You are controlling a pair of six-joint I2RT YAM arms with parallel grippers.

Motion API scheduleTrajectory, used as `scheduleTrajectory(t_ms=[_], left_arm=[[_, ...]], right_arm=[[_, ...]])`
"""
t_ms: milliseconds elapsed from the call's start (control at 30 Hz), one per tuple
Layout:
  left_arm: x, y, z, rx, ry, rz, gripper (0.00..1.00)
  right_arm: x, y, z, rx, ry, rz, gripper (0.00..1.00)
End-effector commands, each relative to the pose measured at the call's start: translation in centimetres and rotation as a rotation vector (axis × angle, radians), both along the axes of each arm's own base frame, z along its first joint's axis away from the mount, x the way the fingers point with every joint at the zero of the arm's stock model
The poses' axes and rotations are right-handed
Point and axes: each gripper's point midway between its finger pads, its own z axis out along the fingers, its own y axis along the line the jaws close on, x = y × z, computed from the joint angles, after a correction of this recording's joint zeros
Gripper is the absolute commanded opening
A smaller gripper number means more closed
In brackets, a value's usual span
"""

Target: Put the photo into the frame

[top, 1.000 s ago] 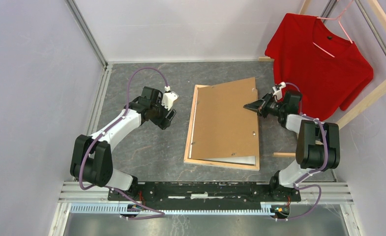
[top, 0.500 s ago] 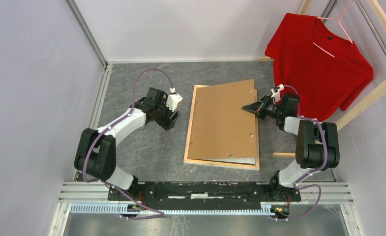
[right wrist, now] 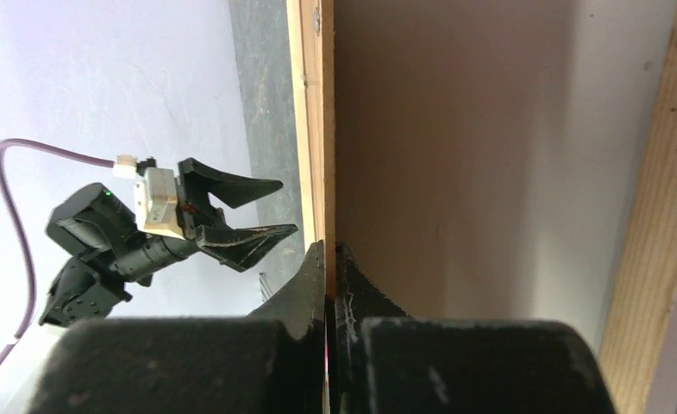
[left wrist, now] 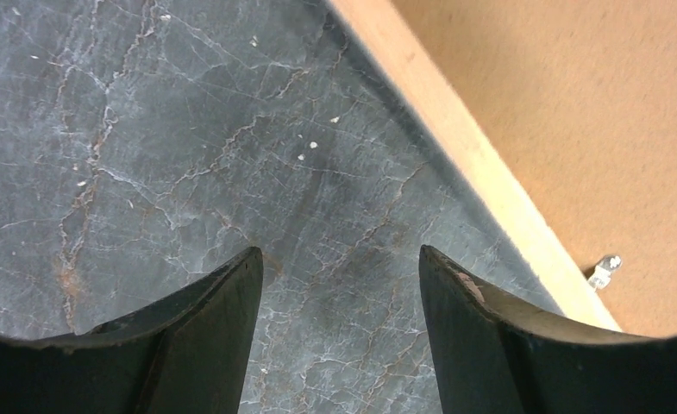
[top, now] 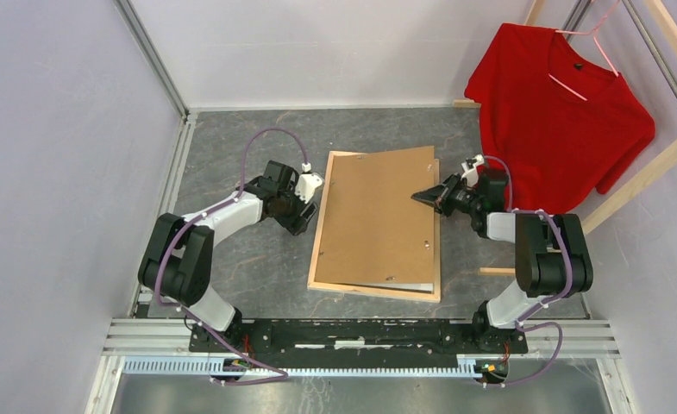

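Note:
The frame (top: 315, 226) lies reverse up, its light-wood rails showing on the left and near sides. The brown hardboard sheet (top: 378, 216) lies over it, slightly askew. A pale strip (top: 410, 284) shows under the board's near edge; the photo's printed side is hidden. My right gripper (top: 423, 197) is shut on the board's right edge, which it holds slightly raised; in the right wrist view its jaws (right wrist: 328, 252) pinch the thin board (right wrist: 429, 129). My left gripper (top: 307, 210) is open and empty beside the left rail (left wrist: 455, 147), over bare table (left wrist: 188, 147).
A red shirt (top: 559, 103) hangs on a wooden rack (top: 654, 164) at the back right. A small metal tab (left wrist: 604, 272) sticks out of the frame's back. A loose wood strip (top: 497, 271) lies right of the frame. Walls close the left and back sides.
The frame and board have shifted left with my right gripper, and the board sits straighter over the frame. My left gripper has moved down, close to the left rail.

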Motion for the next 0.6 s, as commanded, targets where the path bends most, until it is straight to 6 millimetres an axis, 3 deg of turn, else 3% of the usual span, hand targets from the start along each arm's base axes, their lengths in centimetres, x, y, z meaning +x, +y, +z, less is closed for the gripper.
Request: scheduleTrajectory(t_ms=[0, 100, 300, 567], left_arm=[[0.9, 0.1, 0.7, 0.011, -0.038, 0.018, 0.74], [1.0, 0.5, 1.1, 0.021, -0.047, 0.023, 0.74], [1.3, 1.3, 1.4, 0.035, -0.06, 0.044, 0.75], [2.2, 2.4, 2.4, 0.008, -0.069, 0.086, 0.75]], right_arm=[[-0.3, 2.0, -0.7, -0.127, 0.0, 0.058, 0.02], [-0.4, 2.8, -1.1, -0.157, 0.014, 0.065, 0.09], [-0.4, 4.1, -0.9, -0.242, 0.014, 0.095, 0.64], [0.4, 3.6, 0.6, -0.484, -0.016, 0.102, 0.98]])
